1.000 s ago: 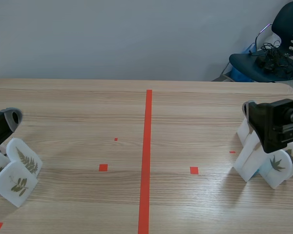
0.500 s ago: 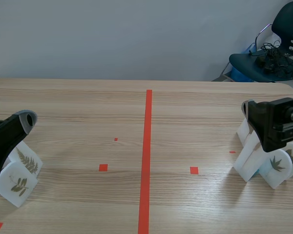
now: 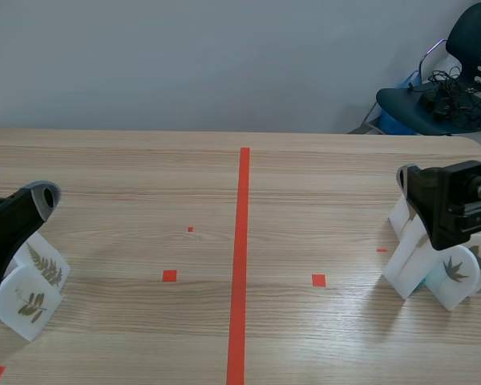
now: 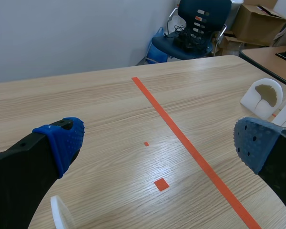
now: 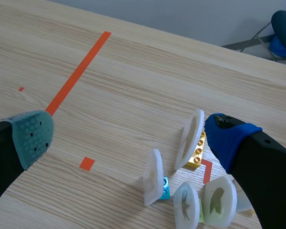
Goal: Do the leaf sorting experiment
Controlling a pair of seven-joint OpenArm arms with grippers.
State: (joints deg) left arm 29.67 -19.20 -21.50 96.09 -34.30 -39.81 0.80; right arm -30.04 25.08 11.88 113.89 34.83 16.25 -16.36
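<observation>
At least three white leaf plates stand at the table's left edge, among them a fern-leaf plate (image 3: 45,263) and a sprig plate (image 3: 27,298). My left arm (image 3: 14,221) hangs over them, partly hiding the fern one. The left gripper (image 4: 157,141) is open and holds nothing; only a white plate's rim (image 4: 61,215) shows beneath it. On the right, several white leaf plates (image 3: 455,274) stand below my right arm (image 3: 452,202). The right gripper (image 5: 128,136) is open above them. A tall plate (image 5: 192,133) and a smaller plate (image 5: 153,176) stand edge-on, and two round plates (image 5: 219,200) face the camera.
A long orange-red tape line (image 3: 240,257) runs down the table's middle. A yellow brick (image 5: 196,153) and a blue brick (image 5: 166,187) support plates on the right. A dark office chair (image 3: 453,80) with cables stands beyond the table's far right corner.
The left arm moved right over the left plates, covering part of the fern plate, then held still. The right arm and all plates stayed put.
</observation>
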